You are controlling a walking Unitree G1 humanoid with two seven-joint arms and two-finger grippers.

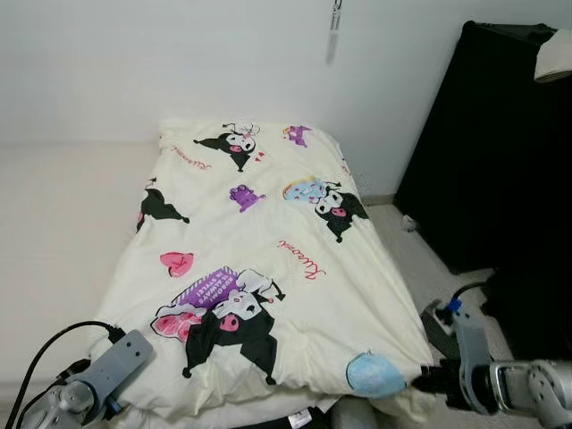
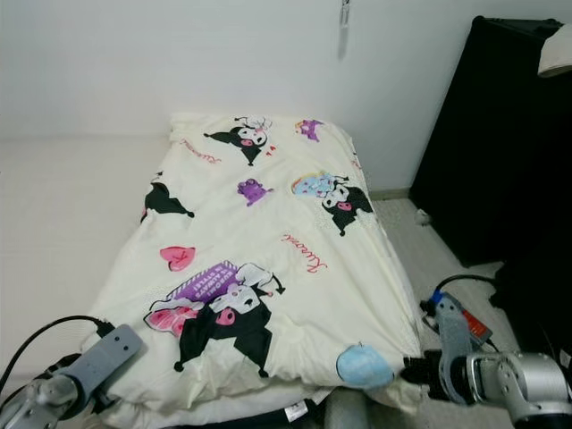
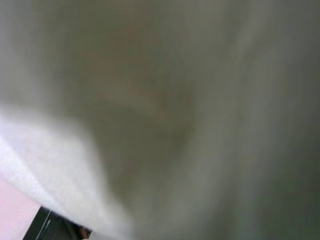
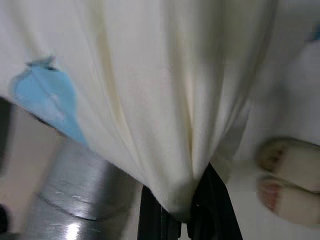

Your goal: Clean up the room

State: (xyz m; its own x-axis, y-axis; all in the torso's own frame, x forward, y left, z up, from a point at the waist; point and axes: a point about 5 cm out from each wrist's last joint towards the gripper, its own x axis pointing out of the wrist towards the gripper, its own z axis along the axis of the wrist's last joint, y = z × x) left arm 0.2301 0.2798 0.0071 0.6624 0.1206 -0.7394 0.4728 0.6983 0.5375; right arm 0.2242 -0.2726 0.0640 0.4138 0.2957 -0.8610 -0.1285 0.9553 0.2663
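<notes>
A cream duvet [image 1: 259, 241] printed with black cartoon figures, hearts and a blue patch [image 1: 374, 374] lies spread over the bed. My right gripper [image 1: 422, 379] is at the duvet's near right corner. In the right wrist view its black fingers [image 4: 157, 217] are shut on a bunched fold of the cream fabric [image 4: 175, 150]. My left arm [image 1: 103, 371] reaches to the near left corner of the duvet, its tip hidden beneath the cloth. Blurred pale fabric [image 3: 160, 110] lies right against the lens in the left wrist view.
A tall black cabinet [image 1: 500, 152] stands to the right, with a strip of pale floor [image 1: 420, 264] between it and the bed. A bare white surface [image 1: 63, 223] lies left of the duvet. The white wall [image 1: 179, 63] is behind. Two pale rounded shapes [image 4: 287, 175] lie on the floor.
</notes>
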